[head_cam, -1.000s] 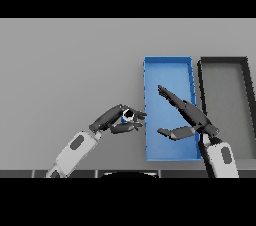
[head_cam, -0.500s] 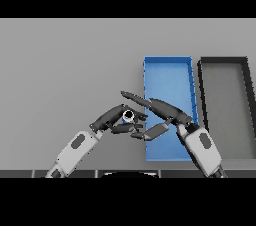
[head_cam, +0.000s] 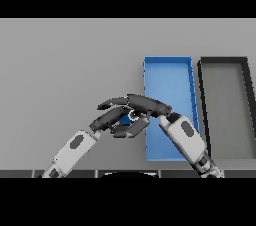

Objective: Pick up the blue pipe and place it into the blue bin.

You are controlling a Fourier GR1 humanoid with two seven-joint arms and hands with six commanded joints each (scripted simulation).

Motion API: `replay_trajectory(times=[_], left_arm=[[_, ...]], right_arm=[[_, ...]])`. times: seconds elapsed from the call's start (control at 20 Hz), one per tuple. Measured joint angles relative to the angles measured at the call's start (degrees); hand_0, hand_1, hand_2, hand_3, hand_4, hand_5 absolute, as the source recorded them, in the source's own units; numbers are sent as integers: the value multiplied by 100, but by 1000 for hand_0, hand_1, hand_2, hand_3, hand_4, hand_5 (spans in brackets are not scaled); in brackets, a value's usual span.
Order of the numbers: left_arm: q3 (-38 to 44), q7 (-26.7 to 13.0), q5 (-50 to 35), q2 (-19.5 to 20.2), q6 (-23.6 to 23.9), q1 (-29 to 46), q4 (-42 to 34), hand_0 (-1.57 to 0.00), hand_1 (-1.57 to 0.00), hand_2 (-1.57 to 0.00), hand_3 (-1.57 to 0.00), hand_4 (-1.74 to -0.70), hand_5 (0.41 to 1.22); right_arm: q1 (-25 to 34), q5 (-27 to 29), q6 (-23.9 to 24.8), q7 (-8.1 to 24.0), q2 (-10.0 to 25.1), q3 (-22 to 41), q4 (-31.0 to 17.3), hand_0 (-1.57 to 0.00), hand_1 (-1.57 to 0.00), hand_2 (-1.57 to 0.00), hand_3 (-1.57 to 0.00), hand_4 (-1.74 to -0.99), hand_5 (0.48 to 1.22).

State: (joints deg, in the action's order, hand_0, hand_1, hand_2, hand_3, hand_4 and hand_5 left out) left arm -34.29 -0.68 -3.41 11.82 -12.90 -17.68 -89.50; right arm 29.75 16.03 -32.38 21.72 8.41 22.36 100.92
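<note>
A grey table [head_cam: 65,70] is filling the view, bearing two long bins side by side on the right: a dark bin [head_cam: 225,107] at the far right and a blue bin [head_cam: 167,87] just left of it. The right hand [head_cam: 145,104] is reaching left past the blue bin's left wall, its fingers curling over the pipe [head_cam: 128,118] from above. The left hand [head_cam: 107,120] is meeting it from the left, fingers bent around the same pipe. The small blue pipe is showing only partly between both hands, just left of the blue bin and outside it.
</note>
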Motion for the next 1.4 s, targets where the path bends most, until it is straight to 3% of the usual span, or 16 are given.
replay_trajectory(times=[0.05, 0.1, 0.2, 0.35, 0.45, 0.5, 0.6, 0.65, 0.7, 0.75, 0.8, 0.85, 1.0, 1.1, 1.2, 1.4], left_arm=[[-64, -157, 68, 106, -100, -11, -48, -818, -706, -680, -659, -1480, 1221], [-61, -388, 152, 65, -88, -34, -35, -776, -706, -686, -583, -1533, 1221], [81, -162, 254, -72, 55, 5, 26, -1063, -1017, -969, -939, -1607, 1221], [192, 53, -24, -246, 28, 191, -43, -1311, -1287, -1186, -1247, -1673, 1221], [297, 355, -222, -309, -40, 260, -46, -1404, -1390, -1310, -1364, -1697, 1221], [319, 375, -235, -358, -46, 241, -34, -1438, -1426, -1348, -1405, -1706, 1221], [316, 313, -253, -328, -40, 262, -78, -1486, -1478, -1390, -1465, -1719, 1221], [340, 437, -250, -325, -5, 255, -46, -1503, -1497, -1401, -1486, -1723, 1221], [339, 447, -279, -263, -29, 302, -99, -1516, -1512, -1388, -1503, -1727, 1221], [360, 477, -339, -287, -61, 238, -47, -1435, -1354, -1221, -1333, -1648, 1221], [343, 495, -229, -233, 1, 226, -102, -1157, -1083, -977, -1066, -1535, 1221], [273, 525, -45, -113, -60, 188, -88, -925, -866, -781, -853, -1415, 1221], [184, 626, 411, 53, -342, 4, 14, -473, -443, -399, -436, -1143, 1187], [182, 824, 585, 100, -407, 12, 34, -303, -283, -255, -279, -1041, 1020], [205, 556, 651, 77, -313, -5, 71, -193, -181, -163, -178, -968, 849], [210, 360, 685, 102, -240, -39, 148, -79, -74, -66, -72, -889, 664]], right_arm=[[74, -13, -48, 77, -41, 40, -58, -718, -699, -739, -635, -1430, 522], [96, -93, -85, -38, -78, 76, -105, -888, -873, -905, -768, -1486, 550], [172, 280, -199, -125, -140, 90, -227, -1134, -1124, -1145, -957, -1562, 666], [151, 703, -140, 29, -142, 153, -308, -1347, -1342, -1353, -1257, -1469, 905], [19, 531, -111, -270, -162, 184, -337, -1428, -1425, -1431, -1370, -1441, 1019], [19, 166, -125, -615, -129, 251, -292, -1456, -1454, -1459, -1410, -1447, 1059], [62, -48, -215, -922, 15, 250, -288, -1498, -1496, -1500, -1468, -1465, 1118], [148, -5, -200, -760, 0, 247, -308, -1512, -1511, -1514, -1489, -1470, 1138], [88, 32, -215, -854, 26, 246, -277, -1524, -1523, -1525, -1505, -1475, 1155], [65, 41, -116, -768, -50, 276, -237, -1533, -1533, -1534, -1518, -1480, 1168], [43, 131, -47, -905, -76, 232, -258, -1541, -1540, -1542, -1529, -1483, 1179], [-16, 227, 12, -756, -124, 279, -219, -1547, -1546, -1548, -1537, -1487, 1187], [-23, 196, -66, -464, -140, 249, -152, -1559, -1558, -1559, -1554, -1491, 1204], [-24, 188, -133, -295, -251, 199, -123, -1563, -1563, -1563, -1560, -1493, 1210], [-93, 157, -267, -529, -263, 124, -83, -1566, -1566, -1566, -1564, -1495, 1214], [-35, -94, -305, -342, -446, 72, -77, -1569, -1569, -1569, -1568, -1495, 1218]])
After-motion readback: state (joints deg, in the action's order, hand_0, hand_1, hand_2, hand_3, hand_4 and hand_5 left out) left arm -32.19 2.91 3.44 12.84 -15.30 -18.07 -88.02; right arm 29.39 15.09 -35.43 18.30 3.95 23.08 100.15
